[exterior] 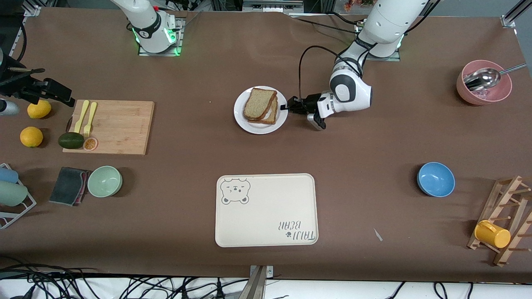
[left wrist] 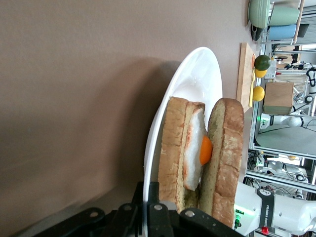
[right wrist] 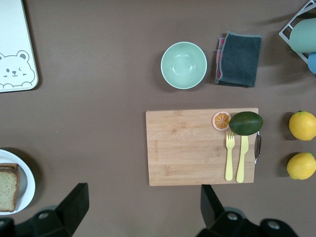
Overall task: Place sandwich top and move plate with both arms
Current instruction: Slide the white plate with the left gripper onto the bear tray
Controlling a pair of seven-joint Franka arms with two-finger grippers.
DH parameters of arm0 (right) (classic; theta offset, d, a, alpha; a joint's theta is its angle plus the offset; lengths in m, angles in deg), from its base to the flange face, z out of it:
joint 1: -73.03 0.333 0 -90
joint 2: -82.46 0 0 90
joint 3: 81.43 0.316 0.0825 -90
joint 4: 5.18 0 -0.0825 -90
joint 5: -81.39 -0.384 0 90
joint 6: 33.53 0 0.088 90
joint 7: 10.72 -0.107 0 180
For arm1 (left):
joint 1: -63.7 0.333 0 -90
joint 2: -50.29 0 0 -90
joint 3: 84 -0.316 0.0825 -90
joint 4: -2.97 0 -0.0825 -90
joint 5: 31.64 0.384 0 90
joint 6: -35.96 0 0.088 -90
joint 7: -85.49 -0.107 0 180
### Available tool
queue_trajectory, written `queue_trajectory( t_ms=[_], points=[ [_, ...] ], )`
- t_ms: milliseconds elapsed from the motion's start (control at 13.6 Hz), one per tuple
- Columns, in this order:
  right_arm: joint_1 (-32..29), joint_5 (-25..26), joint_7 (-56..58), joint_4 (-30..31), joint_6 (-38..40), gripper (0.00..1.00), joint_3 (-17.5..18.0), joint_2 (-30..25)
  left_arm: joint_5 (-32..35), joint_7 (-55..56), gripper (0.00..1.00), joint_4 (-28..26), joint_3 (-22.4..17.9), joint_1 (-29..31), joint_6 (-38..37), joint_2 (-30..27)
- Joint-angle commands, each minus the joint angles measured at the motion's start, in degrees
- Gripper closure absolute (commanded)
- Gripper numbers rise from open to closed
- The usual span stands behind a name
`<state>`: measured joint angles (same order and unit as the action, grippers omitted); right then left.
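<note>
At the centre of the front frame my left gripper [exterior: 287, 106] is clamped on the rim of the plate [exterior: 245, 123], at the edge toward the left arm's end of the table — a side hold, I judge, so the load stays level when it moves. The top [exterior: 258, 102] already lies on the egg toast [exterior: 272, 118], leaning a little, so the stacking looks done and the carry is what remains. My left wrist view shows why care matters: the egg [left wrist: 196, 148] sits loosely between the two slices, and a tilt could slide the top [left wrist: 226, 153] off.

My right gripper [right wrist: 140, 205] hangs high with its jaws wide apart and nothing in them, over the cutting board [right wrist: 190, 145] — the arm waits, well apart from the plate it would need to share.

Lower centre of the front frame lies the bear tray [exterior: 266, 209], nearer the camera than the plate, with bare table between them. A green bowl [exterior: 104, 181], a cloth [exterior: 68, 185] and lemons [exterior: 31, 136] sit at the frame's left; a blue bowl [exterior: 435, 179] at lower right. None stands in the way.
</note>
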<state>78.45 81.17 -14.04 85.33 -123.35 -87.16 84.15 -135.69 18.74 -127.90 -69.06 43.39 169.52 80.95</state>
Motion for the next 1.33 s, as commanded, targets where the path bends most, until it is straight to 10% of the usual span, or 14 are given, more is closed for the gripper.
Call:
queue_trajectory(
  t_ms=[0, 1252],
  points=[
    [-0.14, -0.83, -0.11, -1.38, 1.22, 0.00, 0.10, 0.25, -2.74, -1.98, 1.00, 1.58, 0.27, 0.88, 0.38, 0.10],
    [-0.14, -0.83, -0.11, -1.38, 1.22, 0.00, 0.10, 0.25, -0.90, 12.15, 1.00, 20.03, -3.59, 3.08, 4.86, 6.51]
  ],
)
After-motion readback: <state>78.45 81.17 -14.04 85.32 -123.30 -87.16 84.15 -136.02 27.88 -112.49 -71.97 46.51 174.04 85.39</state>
